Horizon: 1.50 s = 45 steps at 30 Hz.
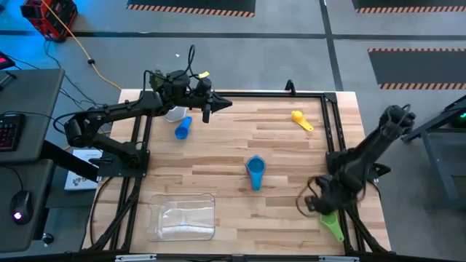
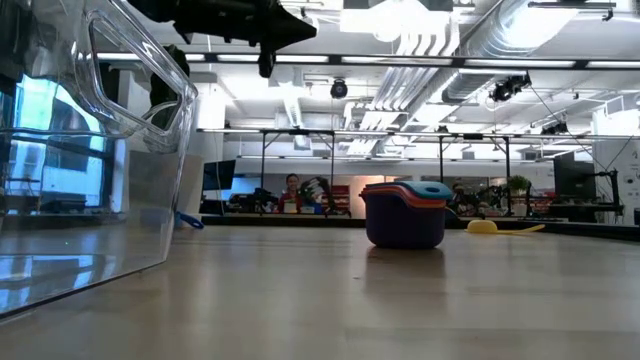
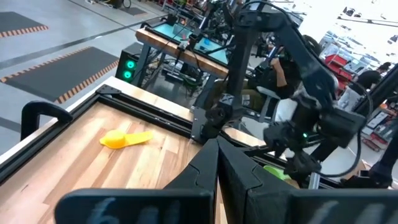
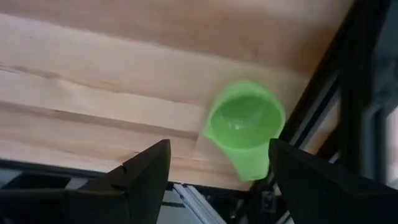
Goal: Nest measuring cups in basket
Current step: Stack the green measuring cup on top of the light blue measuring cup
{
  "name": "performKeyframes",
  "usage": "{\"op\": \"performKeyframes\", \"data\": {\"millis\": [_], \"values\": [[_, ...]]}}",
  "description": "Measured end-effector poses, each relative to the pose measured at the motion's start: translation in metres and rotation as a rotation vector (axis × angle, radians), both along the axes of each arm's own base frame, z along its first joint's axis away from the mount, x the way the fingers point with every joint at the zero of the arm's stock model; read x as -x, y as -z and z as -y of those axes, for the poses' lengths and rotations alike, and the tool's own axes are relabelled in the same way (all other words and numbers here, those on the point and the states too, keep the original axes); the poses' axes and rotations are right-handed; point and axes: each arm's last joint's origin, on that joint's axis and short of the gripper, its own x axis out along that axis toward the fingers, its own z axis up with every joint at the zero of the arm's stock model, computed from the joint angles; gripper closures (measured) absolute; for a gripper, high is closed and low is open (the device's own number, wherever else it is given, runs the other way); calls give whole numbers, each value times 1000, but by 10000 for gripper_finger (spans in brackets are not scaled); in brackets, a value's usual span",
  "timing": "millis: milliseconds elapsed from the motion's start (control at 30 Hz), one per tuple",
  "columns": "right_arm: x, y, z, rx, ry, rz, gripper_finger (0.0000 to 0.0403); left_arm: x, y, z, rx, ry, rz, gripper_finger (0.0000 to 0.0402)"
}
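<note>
Measuring cups lay scattered across the wooden table (image 1: 291,156), none yet inside the basket (image 1: 182,217), a clear shallow tray that sat at the table's near left corner. A nested stack of cups (image 1: 255,170), light blue on top with orange and dark blue showing beneath in the low view, stood right of the basket near the table's middle. A blue cup (image 1: 182,129) lay on its side beyond the basket, toward the far left. A yellow cup (image 1: 301,120) rested well away toward the far right. A green cup (image 4: 244,127) sat farthest from the basket, at the near right edge, just beside the black frame rail.

The right gripper (image 4: 214,165) hovered above the green cup with its fingers spread wide, holding nothing. The left gripper (image 1: 207,106) hung raised beyond the basket near the far edge, fingers closed together, empty.

The main risk appeared to be the green cup's position. So close to the rail and table edge, one finger could strike the frame on descent, or nudge the light cup off the table. A grip on the rim could also slip, since smooth plastic likely handles poorly.

The table was pale wood planks inside a black metal frame. Around it lay grey floor with striped hazard mats, a desk with keyboard and mouse, and a workshop with benches and a seated person.
</note>
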Motion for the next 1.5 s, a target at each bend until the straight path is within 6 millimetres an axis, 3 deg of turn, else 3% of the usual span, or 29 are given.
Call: {"op": "performKeyframes", "data": {"millis": [200, 600, 733, 900, 1000, 1067, 1300, 1500], "values": [[1, 30, -30, 60, -23, -93, 139, 0, 0, 0, 1, 2, 0, 402], [-15, 69, -49, 107, -32, -117, 146, 0, 0, 0, 2, 4, 0, 402], [-16, 75, -50, 119, -32, -139, 191, 0, 0, 0, 3, 4, 0, 402], [-15, 75, -50, 113, -35, -163, 298, 0, 0, 0, 2, 4, 0, 401], [-15, 72, -50, 102, -45, -151, 367, 0, 0, 0, 2, 3, 0, 401], [-14, 67, -48, 91, -58, -126, 389, 0, 0, 0, -2, 4, 1, 402], [-25, 30, -29, 53, 16, 140, 380, 5, -8, -7, -48, -25, 57, 402], [-69, -12, 13, 45, 215, 602, 393, 19, -21, -15, -80, -60, 110, 401]]}}
